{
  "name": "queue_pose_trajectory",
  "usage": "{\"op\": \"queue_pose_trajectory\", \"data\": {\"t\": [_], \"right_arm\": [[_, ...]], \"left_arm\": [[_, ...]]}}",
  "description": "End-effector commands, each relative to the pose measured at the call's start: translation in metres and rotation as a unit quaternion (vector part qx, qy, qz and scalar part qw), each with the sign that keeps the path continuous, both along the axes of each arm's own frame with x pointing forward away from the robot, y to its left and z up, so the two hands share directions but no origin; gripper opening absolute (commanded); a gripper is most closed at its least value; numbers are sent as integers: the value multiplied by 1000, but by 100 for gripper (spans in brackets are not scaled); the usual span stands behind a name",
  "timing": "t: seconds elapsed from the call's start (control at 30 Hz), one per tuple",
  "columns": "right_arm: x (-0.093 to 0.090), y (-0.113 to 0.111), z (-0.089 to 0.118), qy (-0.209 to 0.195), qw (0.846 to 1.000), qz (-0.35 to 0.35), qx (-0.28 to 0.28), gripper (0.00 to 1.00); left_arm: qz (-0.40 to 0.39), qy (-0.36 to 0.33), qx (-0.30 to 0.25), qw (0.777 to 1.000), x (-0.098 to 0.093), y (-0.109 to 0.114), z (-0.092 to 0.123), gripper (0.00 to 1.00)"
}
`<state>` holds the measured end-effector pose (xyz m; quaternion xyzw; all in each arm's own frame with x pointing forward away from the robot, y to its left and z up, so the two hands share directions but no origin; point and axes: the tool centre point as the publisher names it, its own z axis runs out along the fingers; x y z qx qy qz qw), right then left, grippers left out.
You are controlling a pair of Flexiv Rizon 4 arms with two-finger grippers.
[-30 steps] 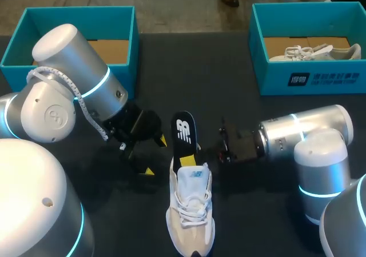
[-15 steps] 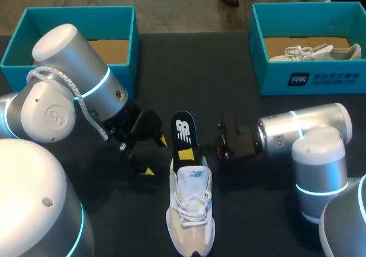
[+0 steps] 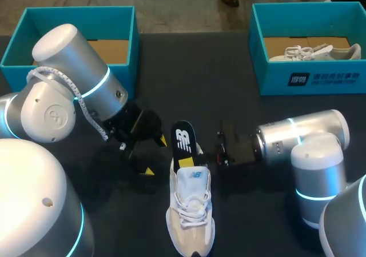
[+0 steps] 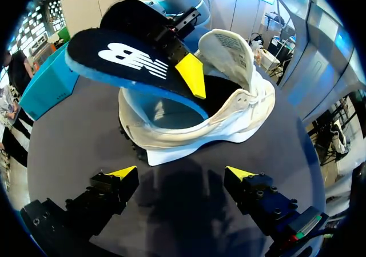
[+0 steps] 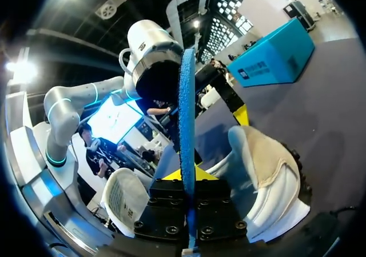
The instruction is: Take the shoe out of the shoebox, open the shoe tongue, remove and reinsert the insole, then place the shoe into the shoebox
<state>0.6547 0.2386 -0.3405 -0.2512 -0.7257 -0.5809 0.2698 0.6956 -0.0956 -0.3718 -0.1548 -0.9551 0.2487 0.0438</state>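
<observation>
A white shoe point(image 3: 190, 211) lies on the dark table near its front edge, heel pointing away, tongue point(image 4: 231, 48) folded up. A black insole point(image 3: 183, 138) with a blue underside and a white logo sticks up out of the heel opening. My right gripper point(image 3: 187, 162) reaches in from the right and is shut on the insole point(image 5: 186, 114), seen edge-on between its yellow tips point(image 5: 187, 177). My left gripper point(image 3: 155, 155) hangs open just left of the shoe, holding nothing. In the left wrist view the shoe point(image 4: 200, 125) and insole point(image 4: 131, 63) lie ahead of the open left gripper point(image 4: 178, 174).
A teal shoebox point(image 3: 123, 45) stands at the back left, partly behind my left arm. A second teal shoebox point(image 3: 311, 77) at the back right holds another white shoe point(image 3: 314, 52). Bare table lies between the two boxes.
My right gripper has closed on the insole and moved slightly left. The insole has shifted a little down toward the shoe. The left arm has stayed still.
</observation>
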Motion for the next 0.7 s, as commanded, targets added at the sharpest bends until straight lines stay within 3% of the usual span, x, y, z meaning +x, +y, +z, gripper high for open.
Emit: {"op": "queue_pose_trajectory", "data": {"t": [0.03, 0.23, 0.4, 0.47, 0.57, 0.7], "right_arm": [[-7, -2, -3, 6, 1000, 1, -6, 0], [-11, -4, -9, 16, 1000, 4, -3, 0], [-9, -5, -2, 6, 1000, 0, 3, 0], [-6, -4, 3, -3, 1000, -1, 5, 18], [-2, -3, 10, -15, 1000, -1, 7, 32], [3, -2, 16, -24, 1000, 2, 7, 33]], "left_arm": [[0, -1, 1, 1000, 0, -1, -1, 100], [0, -1, 1, 1000, 0, -1, -1, 100], [0, -1, 1, 1000, 0, -1, -1, 100], [0, -1, 1, 1000, 0, -1, -1, 100], [0, -1, 1, 1000, 0, -1, -1, 100], [0, -1, 1, 1000, 0, -1, -1, 100]]}}
